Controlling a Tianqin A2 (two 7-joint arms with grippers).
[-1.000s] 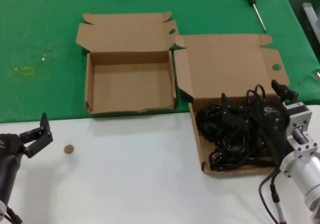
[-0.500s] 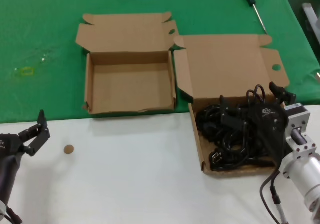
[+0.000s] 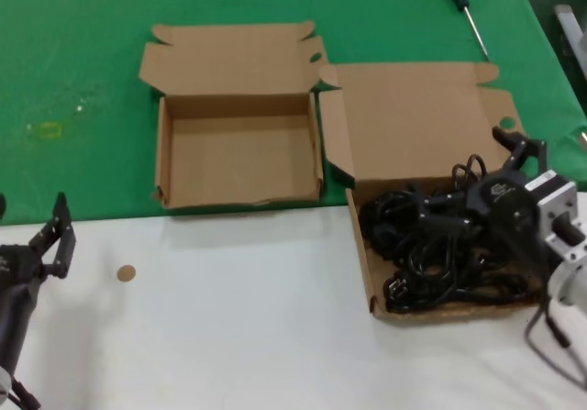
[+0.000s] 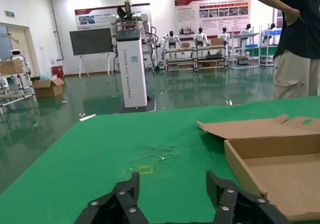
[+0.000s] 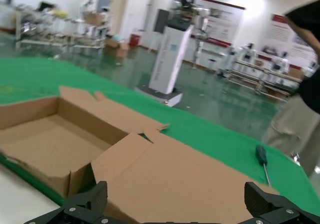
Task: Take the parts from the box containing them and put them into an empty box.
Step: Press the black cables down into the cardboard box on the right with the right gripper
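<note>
The parts, a tangle of black power cords (image 3: 431, 254), fill the tray of the box containing them (image 3: 362, 245), whose broad lid (image 3: 413, 121) stands open behind. My right gripper (image 3: 470, 176) hovers over the cords at the back of that tray, open wide, with nothing between its fingers. In the right wrist view the gripper (image 5: 176, 194) faces the lid panel (image 5: 175, 169); the cords are hidden there. The empty box (image 3: 238, 153) lies to the left of it, also seen as the empty box (image 4: 272, 169). My left gripper (image 3: 57, 236) is closing at the table's near left.
A green-handled screwdriver (image 3: 463, 6) lies on the green cloth (image 3: 73, 61) at the back right. A small brown disc (image 3: 127, 272) sits on the white table (image 3: 238, 327). A person (image 4: 292, 38) stands beyond the table's far side.
My right gripper has swung to the right and tilted up over the cords, still holding nothing. My left gripper has partly closed. Boxes and cords stay put.
</note>
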